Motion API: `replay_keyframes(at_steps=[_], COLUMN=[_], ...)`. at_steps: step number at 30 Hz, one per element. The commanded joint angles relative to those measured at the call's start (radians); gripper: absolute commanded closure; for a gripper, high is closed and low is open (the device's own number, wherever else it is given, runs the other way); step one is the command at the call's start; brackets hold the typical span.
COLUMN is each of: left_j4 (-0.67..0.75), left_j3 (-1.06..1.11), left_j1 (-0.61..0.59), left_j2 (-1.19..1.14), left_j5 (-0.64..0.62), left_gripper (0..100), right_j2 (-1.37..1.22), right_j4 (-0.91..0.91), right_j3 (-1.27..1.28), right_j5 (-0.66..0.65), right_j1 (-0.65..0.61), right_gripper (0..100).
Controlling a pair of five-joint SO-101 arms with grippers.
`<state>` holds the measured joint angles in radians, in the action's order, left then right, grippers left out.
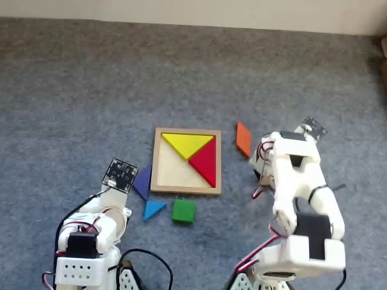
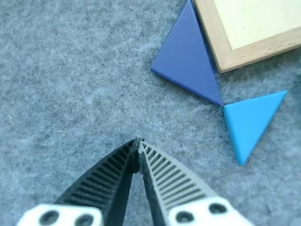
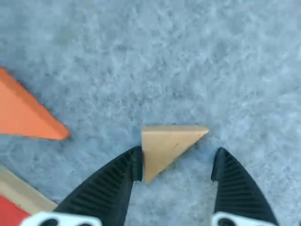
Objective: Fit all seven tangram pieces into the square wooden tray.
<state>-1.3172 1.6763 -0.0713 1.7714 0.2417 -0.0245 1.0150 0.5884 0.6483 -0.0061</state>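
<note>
Straddling the tan triangle (image 3: 164, 141) with my right claw (image 3: 177, 163) spread apart, I judge this thing, lying flat on the grey felt (image 3: 188, 56) near the orange piece (image 3: 23, 117) and outside the tray (image 1: 156, 162), light, stiff and thin, best pinched low across opposite edges.
</note>
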Motion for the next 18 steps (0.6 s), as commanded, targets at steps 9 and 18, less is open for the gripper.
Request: replay_keyframes(at_steps=[9,18], left_j4=[-0.005,-0.005], left_j3=[0.019,0.019], left_j1=[-0.008,-0.008], left_j2=[0.050,0.050], left_j5=[0.012,0.012], left_gripper=[99,99], right_j2=[-0.153,-0.147], right_j4=[0.114,0.170], right_j3=[-0.260,-0.283], right_j5=[0.008,-0.097], right_j1=[0.031,0.028], right_gripper=[76.5,99.5])
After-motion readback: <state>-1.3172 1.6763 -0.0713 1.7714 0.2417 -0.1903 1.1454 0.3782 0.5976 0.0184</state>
